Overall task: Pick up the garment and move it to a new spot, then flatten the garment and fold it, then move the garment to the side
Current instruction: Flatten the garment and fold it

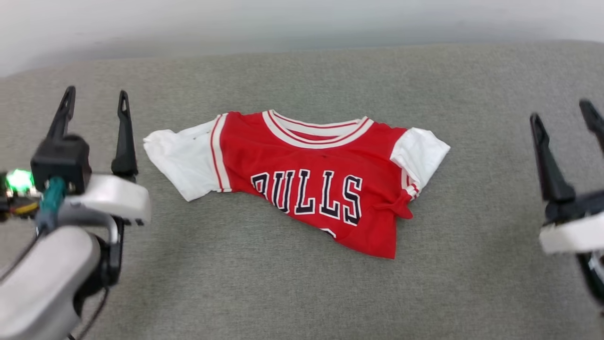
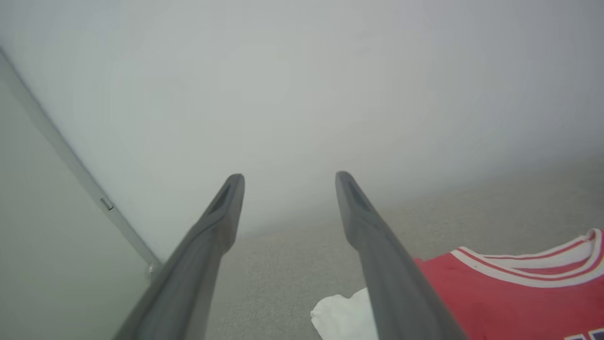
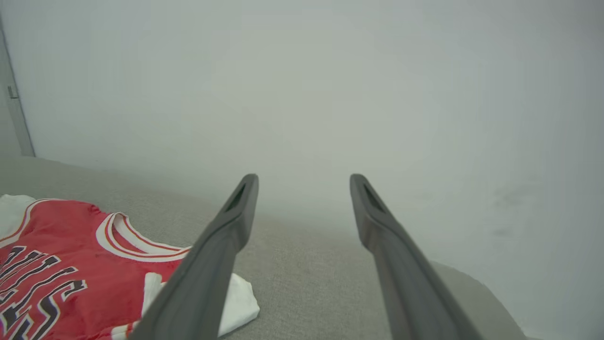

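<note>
Both empty, the left gripper [image 1: 96, 101] and right gripper [image 1: 560, 109] gape either side of the rumpled red-and-white jersey T-shirt [image 1: 321, 179], where pinching 2 layers could bunch it worse.

The left tool [image 1: 96, 92] and right tool [image 1: 559, 110] have long dark tapered fingers [image 1: 125, 137] and pale grey housings [image 1: 111, 196]. A green light [image 1: 19, 180] and a teal cable [image 1: 51, 200] sit on the left.

a grey fabric-covered surface [image 1: 302, 293] carries a red and white garment [image 1: 330, 160], lying rumpled, front up.
</note>
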Tool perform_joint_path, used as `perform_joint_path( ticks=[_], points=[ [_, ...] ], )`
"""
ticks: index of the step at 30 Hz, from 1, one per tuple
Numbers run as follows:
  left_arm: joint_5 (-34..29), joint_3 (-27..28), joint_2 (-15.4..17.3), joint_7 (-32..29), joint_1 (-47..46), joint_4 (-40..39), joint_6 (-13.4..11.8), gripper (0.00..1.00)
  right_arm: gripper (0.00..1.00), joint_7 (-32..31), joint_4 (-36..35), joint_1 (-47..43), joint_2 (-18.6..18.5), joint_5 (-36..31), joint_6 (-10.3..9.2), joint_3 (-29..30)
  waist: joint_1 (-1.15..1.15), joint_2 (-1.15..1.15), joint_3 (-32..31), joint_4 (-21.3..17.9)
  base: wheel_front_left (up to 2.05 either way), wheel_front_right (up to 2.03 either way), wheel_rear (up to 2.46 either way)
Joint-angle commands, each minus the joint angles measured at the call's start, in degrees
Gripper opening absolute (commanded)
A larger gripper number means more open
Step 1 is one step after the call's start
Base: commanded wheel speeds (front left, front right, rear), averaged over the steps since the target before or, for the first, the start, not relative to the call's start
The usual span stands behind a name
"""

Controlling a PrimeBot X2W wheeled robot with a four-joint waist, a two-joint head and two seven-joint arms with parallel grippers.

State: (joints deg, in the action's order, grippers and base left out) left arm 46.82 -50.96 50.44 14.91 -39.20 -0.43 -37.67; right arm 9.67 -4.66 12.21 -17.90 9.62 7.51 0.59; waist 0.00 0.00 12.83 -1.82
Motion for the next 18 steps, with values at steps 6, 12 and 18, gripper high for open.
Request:
perform_joint_path(
  ticks=[6,12,18],
  points=[
    [-8.4,12.1,-5.5,0.3,14.7,-5.5,-4.7,1.00,1.00,-17.3,0.4,11.3,-14.0,6.5,-0.05,-9.3,0.00,0.00,-0.5,2.4,0.00,0.00,0.00],
    [-15.4,19.8,-12.8,0.3,23.5,-7.0,-1.9,1.00,1.00,-39.8,0.2,23.0,-27.9,18.3,-0.05,-24.9,0.00,0.00,1.1,4.7,0.00,0.00,0.00],
    [-21.3,25.3,-19.9,0.3,27.4,-7.5,1.6,1.00,1.00,-59.3,0.8,35.7,-34.3,29.0,-0.05,-37.7,0.00,0.00,5.0,7.3,0.00,0.00,0.00]
  ],
)
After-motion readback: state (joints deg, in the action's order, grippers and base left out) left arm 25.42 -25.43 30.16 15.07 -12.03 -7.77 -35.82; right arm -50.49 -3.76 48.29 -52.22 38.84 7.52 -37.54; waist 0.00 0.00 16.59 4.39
